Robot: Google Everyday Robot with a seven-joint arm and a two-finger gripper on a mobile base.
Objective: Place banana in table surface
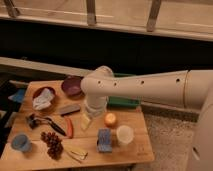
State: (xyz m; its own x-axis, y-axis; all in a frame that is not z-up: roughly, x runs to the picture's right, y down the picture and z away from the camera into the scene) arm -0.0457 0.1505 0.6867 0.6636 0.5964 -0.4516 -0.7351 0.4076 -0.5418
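Observation:
The banana (76, 152), pale yellow with dark streaks, lies flat on the table surface (135, 150) near its front edge, just right of the dark grape bunch (51, 143). My gripper (86, 121) hangs under the white wrist, well above the middle of the table, between a grey block (69, 109) and the round orange fruit (110, 119). It is well behind the banana and apart from it. Its pale tip blurs into the wood, so I cannot tell whether anything is in it.
A green tray (125, 103) sits at the back behind my arm, with a purple bowl (72, 85) and a cloth-filled bowl (44, 98) to its left. A red-orange vegetable (69, 127), black tool (45, 122), blue cup (21, 142), blue sponge (104, 140) and white cup (124, 135) crowd the front.

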